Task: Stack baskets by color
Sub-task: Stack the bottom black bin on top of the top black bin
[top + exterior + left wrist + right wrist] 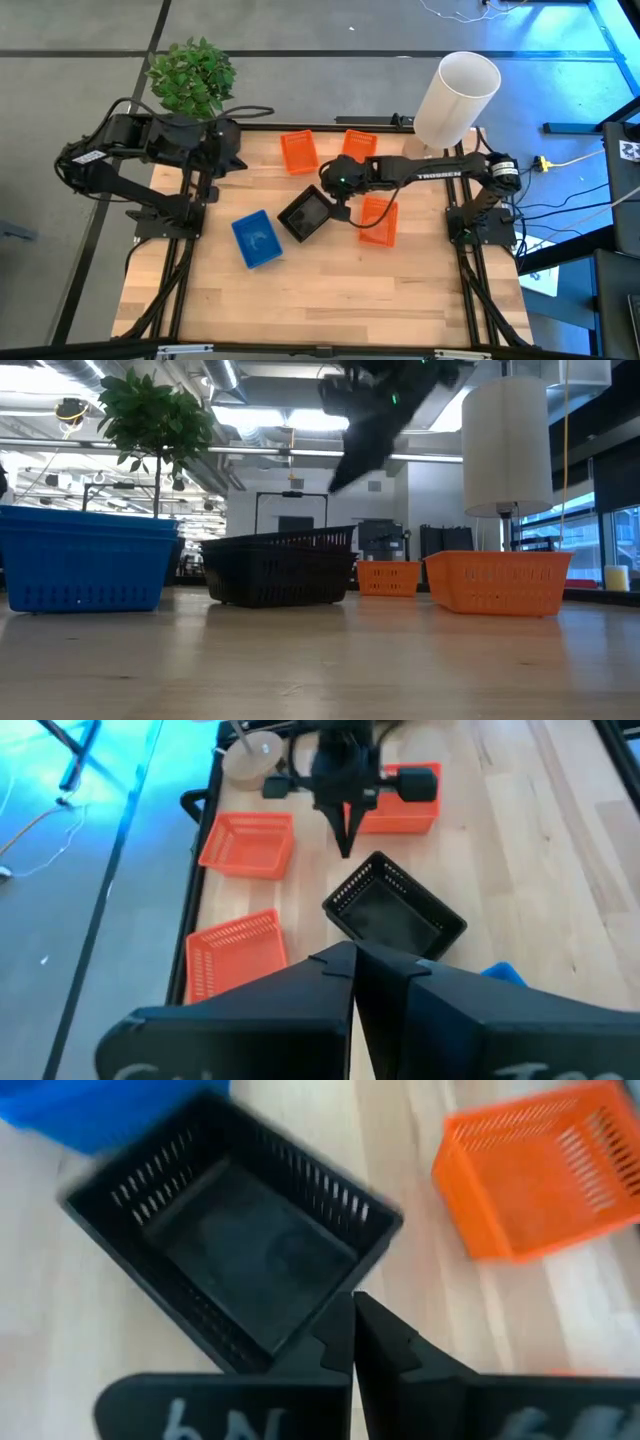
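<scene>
Right tool (343,207) hangs pressed together, empty, just above black basket (304,214), probably lining up a grasp. Blue basket (257,239) just beside; three orange baskets (378,220) unstacked. Left tool (352,982) closed, waiting at tabletop's (320,300) edge.

A light wooden desk (330,290) stands on a grey floor (300,25) crossed by dark seams. A leafy potted plant (192,75) sits at one far corner, a white cylindrical lamp shade (457,98) at the other. Beyond, exposed ceiling ducts (260,400), strip lights and windows (600,530) frame an open workshop.
</scene>
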`<act>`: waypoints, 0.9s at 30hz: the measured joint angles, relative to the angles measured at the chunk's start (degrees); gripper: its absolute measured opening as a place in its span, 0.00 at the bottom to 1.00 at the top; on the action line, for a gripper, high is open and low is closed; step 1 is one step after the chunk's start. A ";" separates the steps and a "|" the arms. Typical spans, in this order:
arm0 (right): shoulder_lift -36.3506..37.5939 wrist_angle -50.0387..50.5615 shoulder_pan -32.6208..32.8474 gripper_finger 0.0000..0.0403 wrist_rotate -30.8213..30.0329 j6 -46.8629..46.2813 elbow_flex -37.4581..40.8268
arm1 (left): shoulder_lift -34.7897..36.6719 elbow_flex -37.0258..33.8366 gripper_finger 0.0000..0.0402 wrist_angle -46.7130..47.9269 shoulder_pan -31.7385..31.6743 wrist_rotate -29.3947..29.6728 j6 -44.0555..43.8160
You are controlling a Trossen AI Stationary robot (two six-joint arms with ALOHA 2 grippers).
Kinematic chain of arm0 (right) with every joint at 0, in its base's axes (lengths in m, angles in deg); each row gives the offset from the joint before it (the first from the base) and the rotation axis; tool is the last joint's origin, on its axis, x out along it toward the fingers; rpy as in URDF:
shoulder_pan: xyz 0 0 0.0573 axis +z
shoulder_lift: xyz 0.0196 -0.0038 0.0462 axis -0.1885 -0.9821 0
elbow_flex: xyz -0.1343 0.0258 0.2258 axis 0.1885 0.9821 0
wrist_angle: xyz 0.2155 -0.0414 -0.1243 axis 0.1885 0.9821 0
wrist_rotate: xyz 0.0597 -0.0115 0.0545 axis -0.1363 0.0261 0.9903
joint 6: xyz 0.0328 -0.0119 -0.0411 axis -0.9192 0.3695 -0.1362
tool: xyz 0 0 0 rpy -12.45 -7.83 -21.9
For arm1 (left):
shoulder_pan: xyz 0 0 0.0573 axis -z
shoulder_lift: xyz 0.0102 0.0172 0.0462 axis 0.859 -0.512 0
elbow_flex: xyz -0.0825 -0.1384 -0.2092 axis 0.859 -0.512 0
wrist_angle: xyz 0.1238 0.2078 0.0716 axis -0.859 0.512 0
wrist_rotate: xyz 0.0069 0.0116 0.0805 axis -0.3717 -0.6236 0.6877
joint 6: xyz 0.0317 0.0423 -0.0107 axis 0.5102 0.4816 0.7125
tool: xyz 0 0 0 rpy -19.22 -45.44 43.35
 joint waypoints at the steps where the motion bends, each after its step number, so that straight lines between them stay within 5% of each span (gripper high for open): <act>1: 0.00 -0.86 -0.37 0.00 0.34 0.86 1.28 | -0.02 0.00 0.00 0.00 0.00 0.25 -0.44; 17: 0.04 -21.70 -5.20 0.00 13.20 6.14 16.55 | 0.04 0.00 0.00 0.02 -0.07 4.80 -5.70; 22: 0.04 -21.19 -5.26 0.00 13.39 7.59 15.49 | 0.02 0.00 0.00 0.02 -0.07 5.65 -5.70; 27: 0.24 -22.13 -4.32 0.00 24.44 10.86 10.76 | 0.02 0.00 0.00 0.02 -0.07 6.25 -5.70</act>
